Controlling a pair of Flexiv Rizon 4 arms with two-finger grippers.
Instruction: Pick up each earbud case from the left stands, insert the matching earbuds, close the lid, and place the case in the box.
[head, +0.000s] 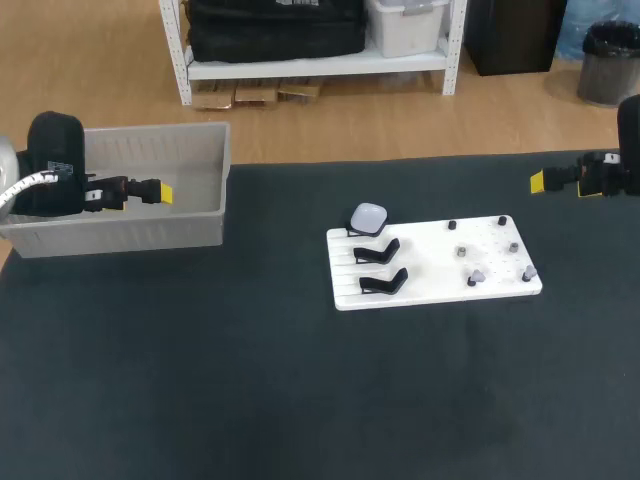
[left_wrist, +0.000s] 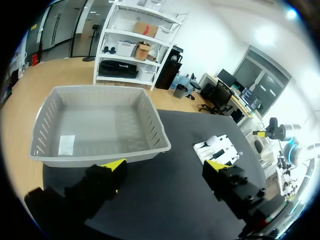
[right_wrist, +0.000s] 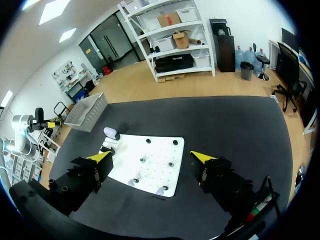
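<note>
A white board (head: 435, 275) lies right of the table's middle. At its left end a pale earbud case (head: 368, 217) rests on the rearmost stand, with two bare black stands (head: 378, 250) in front of it. Small dark and grey pieces (head: 477, 276) dot the board's right half. My left gripper (head: 162, 192) hangs open over the grey box (head: 215, 150) at the far left. My right gripper (head: 539, 181) is open at the far right, well off the board. In the right wrist view the gripper (right_wrist: 151, 157) hovers short of the board (right_wrist: 160, 150) and case (right_wrist: 111, 133).
The left wrist view has its open gripper (left_wrist: 164, 167) above the near wall of the box (left_wrist: 160, 137), which holds only a small paper label (left_wrist: 66, 145). The board (left_wrist: 225, 144) lies far ahead to the side. Dark table surface (head: 200, 380) stretches between box and board.
</note>
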